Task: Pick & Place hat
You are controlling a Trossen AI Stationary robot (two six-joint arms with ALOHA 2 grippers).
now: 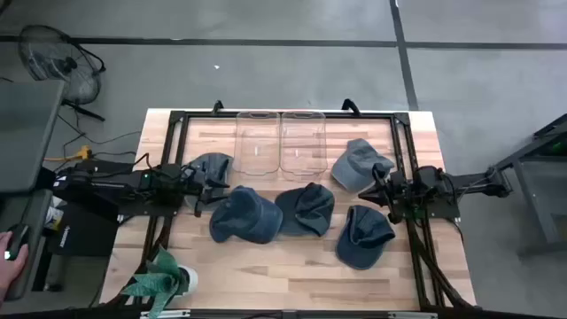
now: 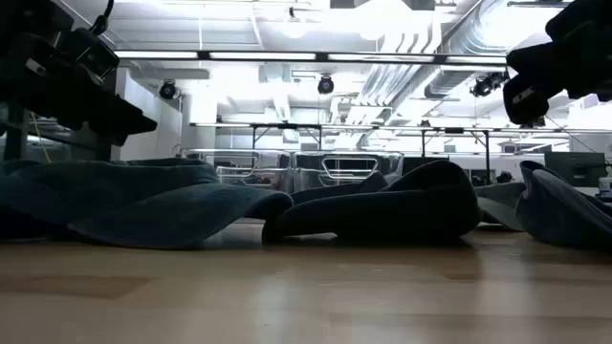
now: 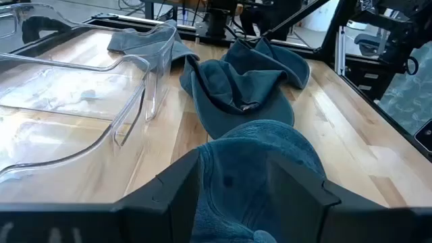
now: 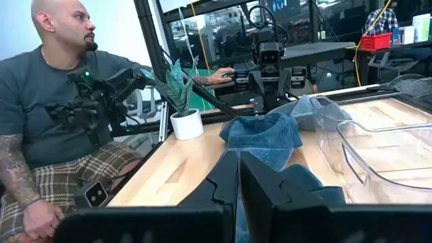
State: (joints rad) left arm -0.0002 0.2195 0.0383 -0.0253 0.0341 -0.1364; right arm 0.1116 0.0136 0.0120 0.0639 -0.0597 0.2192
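Several blue denim hats lie on the wooden table in the high view: one at the left point(image 1: 211, 166), one left of centre point(image 1: 245, 216), one in the middle point(image 1: 306, 208), one at the near right point(image 1: 363, 236) and one at the far right point(image 1: 357, 164). My left gripper point(image 1: 205, 190) is open and hovers beside the left-of-centre hat; in its wrist view that hat's crown point(image 3: 266, 145) shows between the open fingers point(image 3: 236, 172). My right gripper point(image 1: 381, 190) is shut and empty point(image 4: 238, 182), between the two right-hand hats. Both grippers hang above the table in the low view.
Two clear plastic bins point(image 1: 258, 142) point(image 1: 303, 142) stand side by side at the table's far edge. A potted plant point(image 1: 166, 282) sits at the near left corner. A person point(image 4: 61, 101) sits beyond the table's left side. A black frame point(image 1: 177, 115) rims the table.
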